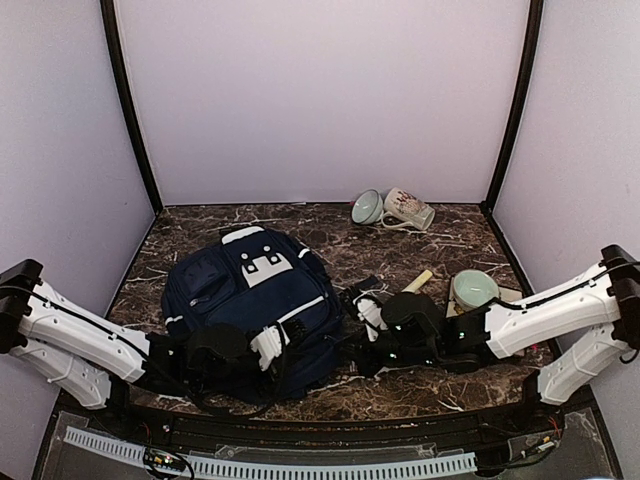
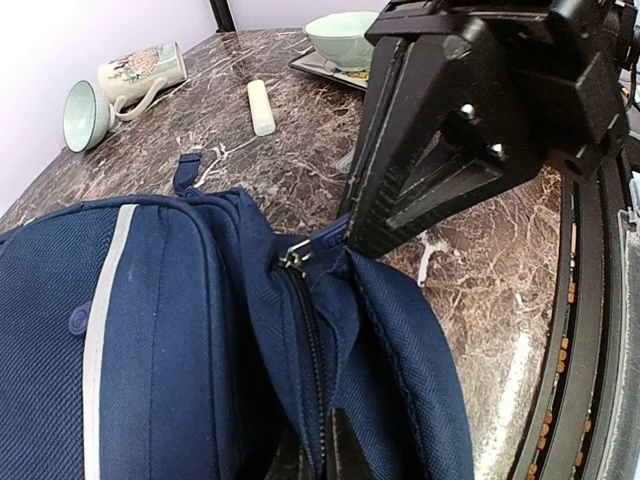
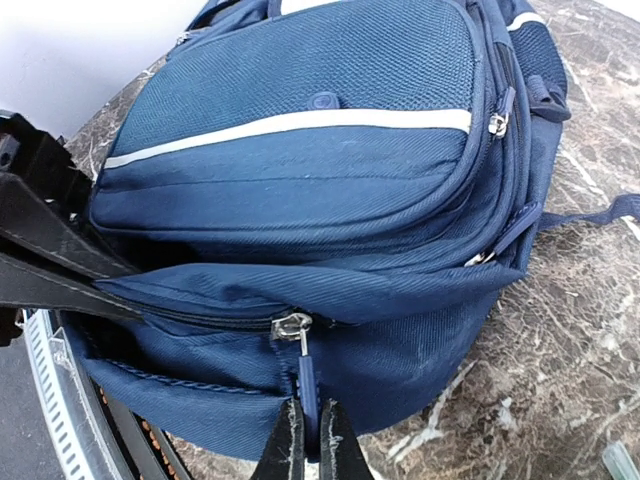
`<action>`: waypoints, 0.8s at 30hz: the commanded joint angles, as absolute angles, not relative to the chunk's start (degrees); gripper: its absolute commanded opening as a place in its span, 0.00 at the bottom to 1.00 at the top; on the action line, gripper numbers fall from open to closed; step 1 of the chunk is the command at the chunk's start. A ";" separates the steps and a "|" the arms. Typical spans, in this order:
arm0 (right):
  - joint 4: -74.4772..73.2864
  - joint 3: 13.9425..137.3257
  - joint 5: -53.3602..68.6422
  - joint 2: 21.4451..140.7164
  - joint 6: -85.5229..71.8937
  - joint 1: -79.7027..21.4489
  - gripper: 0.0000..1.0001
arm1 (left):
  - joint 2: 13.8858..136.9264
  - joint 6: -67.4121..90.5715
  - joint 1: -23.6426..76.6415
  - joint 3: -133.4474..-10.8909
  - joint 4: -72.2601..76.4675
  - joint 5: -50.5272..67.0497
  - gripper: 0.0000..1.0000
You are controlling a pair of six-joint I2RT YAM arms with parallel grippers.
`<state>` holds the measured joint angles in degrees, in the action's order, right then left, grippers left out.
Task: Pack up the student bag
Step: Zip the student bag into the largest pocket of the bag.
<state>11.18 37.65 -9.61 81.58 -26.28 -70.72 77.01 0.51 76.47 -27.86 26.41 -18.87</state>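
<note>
The student bag, a navy backpack with white stripes, lies on the marble table. My left gripper is at its near edge, shut on the bag's fabric beside the zip. My right gripper is at the bag's right side, shut on the blue zip pull below the silver slider. In the left wrist view the slider sits by the right gripper's black body. The bag fills the right wrist view.
A patterned mug on its side and a pale green bowl lie at the back right. Another green bowl sits on a tray at the right, with a cream stick beside it. A navy strap trails from the bag.
</note>
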 commanded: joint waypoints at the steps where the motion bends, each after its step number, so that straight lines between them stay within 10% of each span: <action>1: 9.67 38.18 -16.25 85.12 -27.86 -65.36 0.00 | 72.82 1.57 76.64 -25.99 25.53 -15.80 0.00; 24: 17.84 34.98 -2.32 83.91 -22.86 -65.28 0.00 | 70.39 1.79 76.73 -23.98 24.55 -13.79 0.00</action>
